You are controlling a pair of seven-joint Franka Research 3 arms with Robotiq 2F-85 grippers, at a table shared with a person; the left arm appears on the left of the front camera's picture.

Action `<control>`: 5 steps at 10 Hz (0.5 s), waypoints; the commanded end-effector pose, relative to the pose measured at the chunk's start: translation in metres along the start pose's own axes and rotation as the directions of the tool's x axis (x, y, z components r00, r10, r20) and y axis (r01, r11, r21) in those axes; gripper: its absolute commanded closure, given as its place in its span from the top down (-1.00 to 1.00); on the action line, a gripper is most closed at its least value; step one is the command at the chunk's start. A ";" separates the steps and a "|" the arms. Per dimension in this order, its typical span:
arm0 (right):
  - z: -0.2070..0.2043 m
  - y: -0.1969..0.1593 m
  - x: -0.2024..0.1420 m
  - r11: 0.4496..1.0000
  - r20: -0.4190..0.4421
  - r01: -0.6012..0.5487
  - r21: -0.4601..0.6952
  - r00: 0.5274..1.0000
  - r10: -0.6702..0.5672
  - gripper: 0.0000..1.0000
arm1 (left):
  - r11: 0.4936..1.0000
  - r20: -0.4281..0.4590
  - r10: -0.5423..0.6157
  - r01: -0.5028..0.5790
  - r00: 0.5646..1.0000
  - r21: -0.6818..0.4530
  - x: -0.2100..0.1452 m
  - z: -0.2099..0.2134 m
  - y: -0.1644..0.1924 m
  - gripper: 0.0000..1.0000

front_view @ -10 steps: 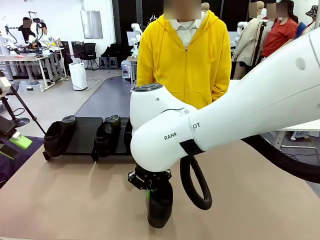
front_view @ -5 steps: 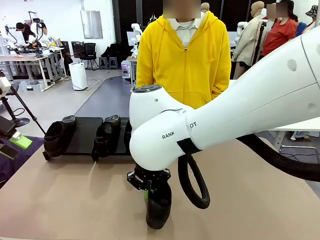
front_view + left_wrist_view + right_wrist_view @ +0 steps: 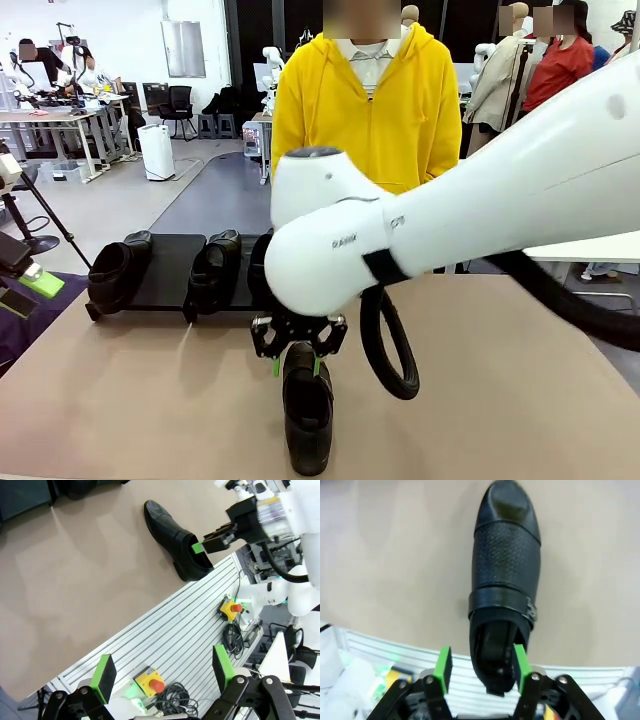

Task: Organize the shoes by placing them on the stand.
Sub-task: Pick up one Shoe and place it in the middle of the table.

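A black shoe (image 3: 307,415) with a strap and buckle lies flat on the table near the front edge, toe away from the robot's side. My right gripper (image 3: 298,362) hovers over its heel end, open. In the right wrist view the shoe (image 3: 505,575) points away from the gripper (image 3: 481,664); one green pad (image 3: 443,664) stands outside the heel and the other is at its far wall. The stand (image 3: 168,268) sits at the left rear with a shoe (image 3: 113,272) on its left side, one (image 3: 213,268) in the middle and another (image 3: 260,265) half hidden behind my right arm. My left gripper (image 3: 164,672) is open beyond the table's edge, holding nothing.
A person in a yellow hoodie (image 3: 368,110) stands at the far side of the table behind the stand. My right arm (image 3: 470,220) crosses the middle from the right, with a black cable loop (image 3: 385,350) hanging. Bare tabletop (image 3: 130,390) lies front left.
The shoe hung toe-down from my shut right gripper; it now lies flat on the table. The jaws have parted and the gripper has lifted slightly. The left arm has not moved.
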State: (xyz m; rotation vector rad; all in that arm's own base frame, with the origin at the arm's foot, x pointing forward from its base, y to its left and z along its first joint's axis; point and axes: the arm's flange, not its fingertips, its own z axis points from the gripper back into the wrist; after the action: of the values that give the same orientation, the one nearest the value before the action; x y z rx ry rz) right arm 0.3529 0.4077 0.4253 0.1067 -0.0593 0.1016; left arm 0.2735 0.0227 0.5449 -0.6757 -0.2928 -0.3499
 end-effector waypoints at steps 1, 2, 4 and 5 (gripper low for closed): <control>0.055 -0.067 -0.031 0.997 0.011 -0.006 0.074 1.000 0.005 1.00 | 1.000 0.005 -0.002 0.002 1.000 -0.018 0.000 0.000 -0.001 1.00; 0.083 -0.110 -0.049 0.992 -0.034 -0.028 0.122 0.999 0.033 1.00 | 1.000 0.005 -0.002 0.002 1.000 -0.018 0.000 0.000 -0.001 1.00; 0.134 -0.208 -0.090 0.924 -0.067 -0.051 0.378 0.994 0.083 1.00 | 1.000 0.005 -0.002 0.002 1.000 -0.018 0.000 0.000 -0.001 1.00; 0.147 -0.251 -0.109 0.880 -0.049 -0.010 0.475 0.998 0.038 1.00 | 1.000 0.005 -0.002 0.002 1.000 -0.018 0.000 0.000 -0.001 1.00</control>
State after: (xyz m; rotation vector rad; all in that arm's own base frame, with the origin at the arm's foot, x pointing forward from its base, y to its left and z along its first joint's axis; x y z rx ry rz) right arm 0.2797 0.1919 0.5341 0.5169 0.0079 0.1921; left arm 0.2734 0.0228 0.5449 -0.6757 -0.2930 -0.3492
